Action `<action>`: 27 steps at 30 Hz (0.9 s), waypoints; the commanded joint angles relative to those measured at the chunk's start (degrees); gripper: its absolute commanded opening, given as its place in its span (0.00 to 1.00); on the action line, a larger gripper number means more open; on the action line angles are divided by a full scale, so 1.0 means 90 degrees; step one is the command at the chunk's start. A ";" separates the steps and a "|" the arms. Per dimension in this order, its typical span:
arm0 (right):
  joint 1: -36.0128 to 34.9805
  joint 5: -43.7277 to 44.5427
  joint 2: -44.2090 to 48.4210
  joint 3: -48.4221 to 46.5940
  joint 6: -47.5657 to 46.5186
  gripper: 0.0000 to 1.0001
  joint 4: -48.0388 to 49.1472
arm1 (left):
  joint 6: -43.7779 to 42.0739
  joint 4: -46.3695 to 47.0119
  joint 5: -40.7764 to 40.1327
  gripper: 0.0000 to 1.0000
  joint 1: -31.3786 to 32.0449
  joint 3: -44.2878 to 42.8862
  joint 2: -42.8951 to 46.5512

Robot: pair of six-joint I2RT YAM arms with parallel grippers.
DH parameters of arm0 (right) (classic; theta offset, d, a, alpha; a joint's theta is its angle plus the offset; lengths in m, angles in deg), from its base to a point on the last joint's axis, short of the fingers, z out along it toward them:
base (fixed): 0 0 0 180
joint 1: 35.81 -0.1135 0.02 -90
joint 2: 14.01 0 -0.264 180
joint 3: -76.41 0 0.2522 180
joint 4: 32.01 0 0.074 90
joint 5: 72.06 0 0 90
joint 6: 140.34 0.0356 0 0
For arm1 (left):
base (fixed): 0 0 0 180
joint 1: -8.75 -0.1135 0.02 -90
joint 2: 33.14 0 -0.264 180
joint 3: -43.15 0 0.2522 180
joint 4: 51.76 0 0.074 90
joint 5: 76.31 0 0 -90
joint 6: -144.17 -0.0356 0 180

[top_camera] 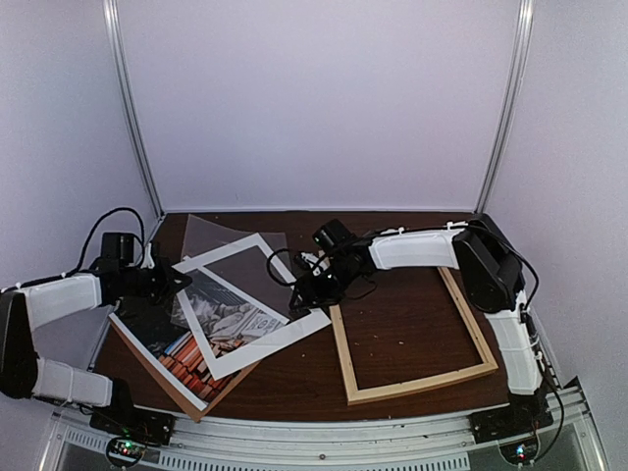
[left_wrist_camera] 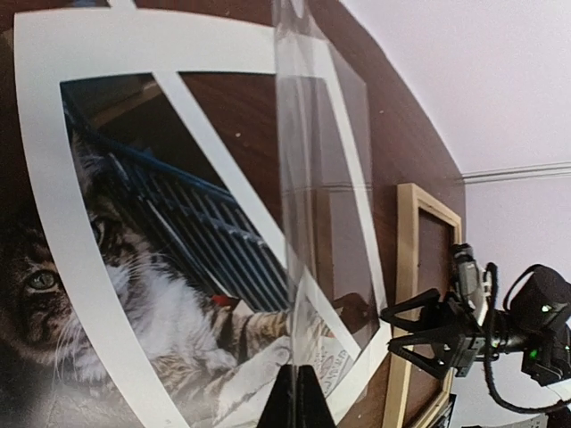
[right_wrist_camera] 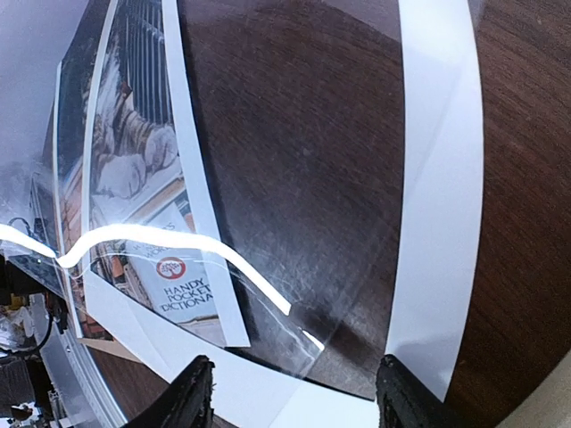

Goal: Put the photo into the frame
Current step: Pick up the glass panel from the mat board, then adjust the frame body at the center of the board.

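Observation:
The photo [top_camera: 221, 324] of a tabby cat on red books lies face up at the left of the table, under a white mat [top_camera: 285, 336] and a clear sheet [top_camera: 235, 240]. The light wood frame [top_camera: 345, 368] lies empty to the right, apart from the photo. My left gripper [left_wrist_camera: 302, 401] is shut on the near edge of the clear sheet [left_wrist_camera: 321, 134], which stands edge-on above the photo [left_wrist_camera: 134, 267]. My right gripper [right_wrist_camera: 299, 401] hangs open over the mat's corner [right_wrist_camera: 437, 178] and the corner of the clear sheet [right_wrist_camera: 294, 178], holding nothing.
A brown backing board [top_camera: 186, 392] lies under the photo near the table's front left edge. White walls enclose the table at the back and sides. In the left wrist view, the right gripper [left_wrist_camera: 401, 330] hangs beside the frame's rail [left_wrist_camera: 406, 267].

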 commanded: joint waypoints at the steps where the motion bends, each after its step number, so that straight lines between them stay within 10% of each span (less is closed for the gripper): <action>1: 0.0225 -0.0007 0.0741 0.0008 -0.0045 0.64 -0.0299 | 0.0146 0.0098 0.0023 0.00 0.0017 0.0094 0.1023; 27: 0.4381 0.2963 0.3814 0.3104 -0.1441 0.77 -0.2091 | 0.0353 -0.0485 0.1102 0.00 0.0702 -0.2298 0.2424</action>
